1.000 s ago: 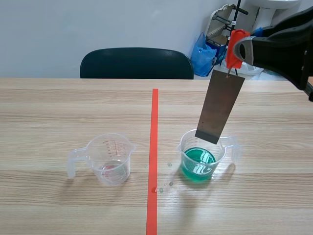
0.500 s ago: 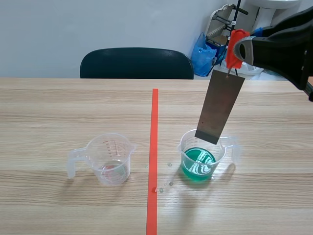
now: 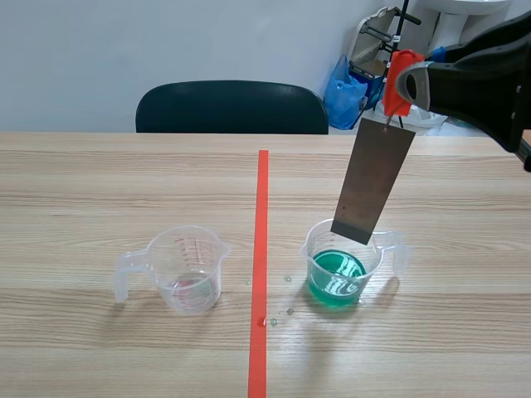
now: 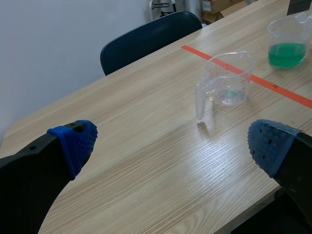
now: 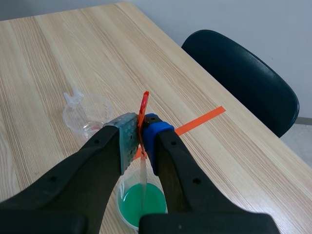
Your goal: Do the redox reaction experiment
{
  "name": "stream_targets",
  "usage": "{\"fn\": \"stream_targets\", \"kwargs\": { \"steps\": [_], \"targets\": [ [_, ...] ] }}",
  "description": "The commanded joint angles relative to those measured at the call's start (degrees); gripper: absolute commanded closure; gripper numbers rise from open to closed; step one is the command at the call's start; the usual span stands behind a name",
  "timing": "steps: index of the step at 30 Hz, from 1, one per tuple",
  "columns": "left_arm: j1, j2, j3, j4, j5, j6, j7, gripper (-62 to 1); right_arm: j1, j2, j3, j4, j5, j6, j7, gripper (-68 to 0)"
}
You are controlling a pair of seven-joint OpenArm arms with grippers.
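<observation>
Scene view is showing the wooden counter (image 3: 99,182) running away toward a dark chair (image 3: 232,106), with the red tape line (image 3: 260,249) splitting it. The right end effector (image 3: 406,83) is hanging high over the right half, clamping the orange clip (image 3: 397,83) from which the metal plate (image 3: 373,181) is dangling. The plate's long axis is running nearly upright, leaning slightly, its lower edge pointing down at the mouth of the green-liquid cup (image 3: 338,265) and apparently sitting above the liquid rather than in it. A thin sheet like this is probably handling as light and stiff but free to swing, so the clip at its top looks the sensible place to be holding it. Left of the tape, a clear cup (image 3: 187,267) is standing nearly empty, its handle facing away from the line. The left end effector (image 4: 173,144) is hovering well apart from both cups, fingers spread and holding nothing. Small droplets (image 3: 289,311) are lying between tape and green-liquid cup.
</observation>
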Motion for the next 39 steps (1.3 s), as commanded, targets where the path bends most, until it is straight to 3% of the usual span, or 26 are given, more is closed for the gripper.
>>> {"fn": "stream_targets", "kwargs": {
  "steps": [1,36,39],
  "targets": [
    [0.1,0.2,0.0,0.5,-0.7,0.0,-1.0,-62.3,0.8,0.4,0.5,0.9,0.6,0.4,0.9,-0.8],
    [0.1,-1.4,0.1,0.5,-0.8,-1.3,-0.6,-62.3,1.6,0.4,0.5,0.9,0.6,0.4,0.4,-0.8],
    [-1.7,-2.8,0.3,0.5,-0.7,-5.5,0.4,-62.3,1.6,0.4,0.5,0.9,0.6,0.4,0.4,-0.8]
  ]
}}
